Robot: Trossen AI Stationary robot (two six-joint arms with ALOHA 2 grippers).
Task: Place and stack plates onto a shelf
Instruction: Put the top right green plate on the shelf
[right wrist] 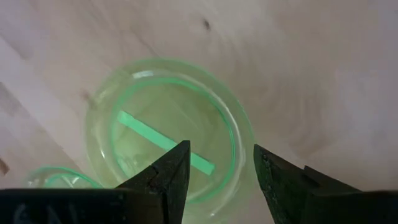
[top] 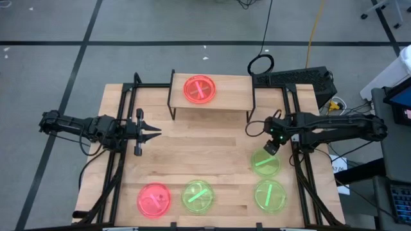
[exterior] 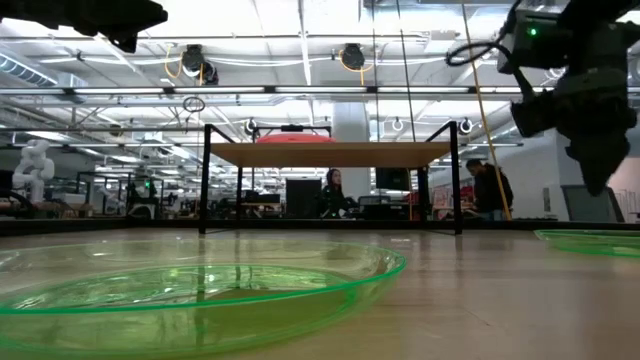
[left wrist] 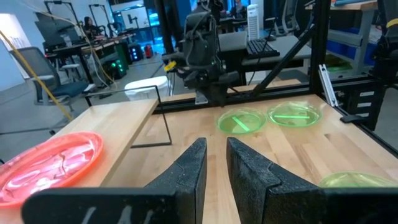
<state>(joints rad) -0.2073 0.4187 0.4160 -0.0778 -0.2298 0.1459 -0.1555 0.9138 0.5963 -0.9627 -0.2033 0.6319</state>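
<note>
One green plate (right wrist: 166, 134) lies flat on the desk (top: 205, 154), its stick mark slanting across it; directly above hovers the right hand (right wrist: 216, 171), fingers parted and empty, straddling the near rim; left hand (top: 154, 133) waits apart, slightly parted, empty; a pink plate (top: 200, 88) sits on the shelf (top: 234, 90).

Grey floor (top: 160, 25) with dark seams, bright ceiling lights (exterior: 300, 20), distant office chair (left wrist: 46, 78).

Bright overhead ceiling lights (exterior: 350, 55), soft shadows, blurred foreground plate (exterior: 190, 295).
</note>
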